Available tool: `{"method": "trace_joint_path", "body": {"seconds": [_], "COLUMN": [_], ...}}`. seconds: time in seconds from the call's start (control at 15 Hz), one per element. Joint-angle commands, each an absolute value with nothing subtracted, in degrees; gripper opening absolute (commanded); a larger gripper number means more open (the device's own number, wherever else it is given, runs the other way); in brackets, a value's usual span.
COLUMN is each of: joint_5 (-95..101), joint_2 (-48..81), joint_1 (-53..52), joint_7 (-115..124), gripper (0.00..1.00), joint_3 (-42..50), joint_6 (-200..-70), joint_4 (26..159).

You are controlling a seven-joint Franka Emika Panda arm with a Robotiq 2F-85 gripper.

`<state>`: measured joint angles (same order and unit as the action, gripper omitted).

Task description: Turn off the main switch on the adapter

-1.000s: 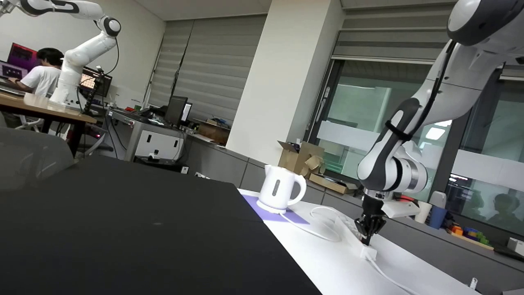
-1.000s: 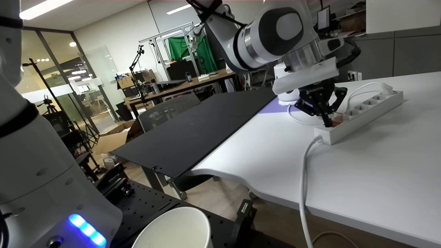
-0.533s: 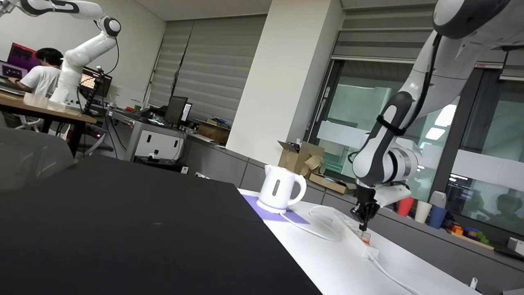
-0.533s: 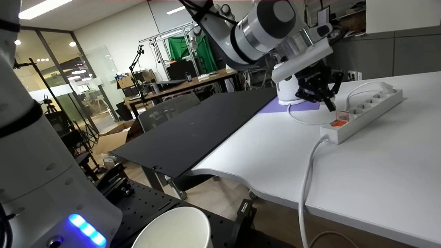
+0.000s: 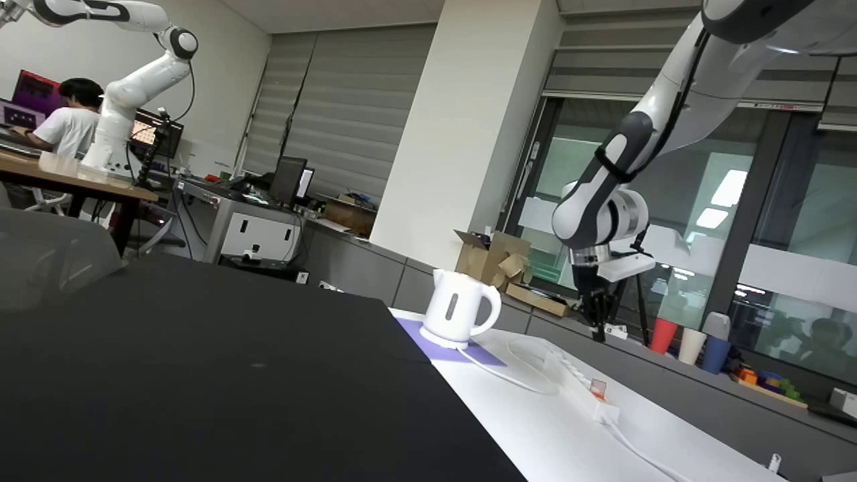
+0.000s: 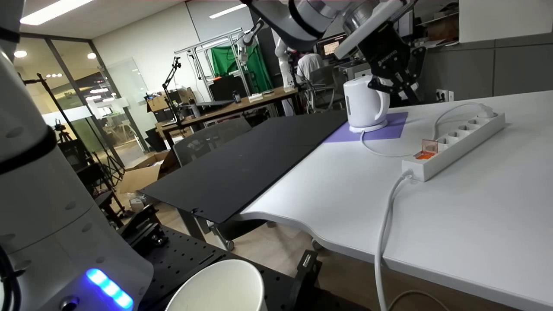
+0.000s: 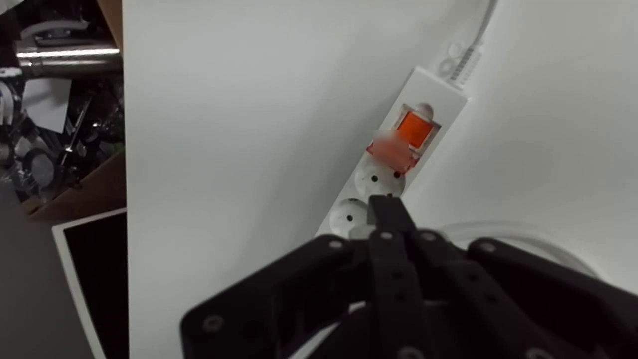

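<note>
The adapter, a long white power strip, lies on the white table in both exterior views (image 5: 569, 381) (image 6: 464, 144) and in the wrist view (image 7: 437, 89). Its orange main switch (image 7: 414, 129) sits near the cable end; it also shows in an exterior view (image 6: 425, 156). A clear reddish switch cover (image 6: 430, 146) stands open above it; it looks blurred in the wrist view (image 7: 393, 150). My gripper (image 7: 386, 202) is shut with nothing between its fingertips. It hangs well above the strip, apart from it, in both exterior views (image 5: 598, 335) (image 6: 413, 98).
A white kettle (image 6: 365, 106) stands on a purple sheet (image 6: 395, 125) beyond the strip. Its cord (image 6: 451, 108) runs to a plug at the strip's far end. The strip's power cable (image 6: 386, 220) hangs over the table edge. A black board (image 6: 259, 160) lies beside the white table.
My gripper's tip was down at the orange switch; it has risen away from the strip and stayed shut. The strip shifted slightly as the tip left it. The cover stays open.
</note>
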<state>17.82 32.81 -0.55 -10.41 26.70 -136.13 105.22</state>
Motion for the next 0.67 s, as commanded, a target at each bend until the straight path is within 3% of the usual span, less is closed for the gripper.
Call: {"method": "trace_joint_path", "body": {"seconds": [0.0,0.47,0.53,0.6], "joint_5": [10.05,8.02,7.98,7.91], "joint_2": [33.24,34.62,34.77,34.8], "joint_1": [-0.33,10.91,11.82,12.59], "joint_7": [-16.69,-15.62,-15.45,-14.93], "gripper": [0.0,0.0,0.26,0.27], "joint_3": [26.49,14.13,13.11,12.35], "joint_6": [-120.14,-98.36,-97.74,-98.4], "joint_4": [97.52,79.85,78.35,77.33]}}
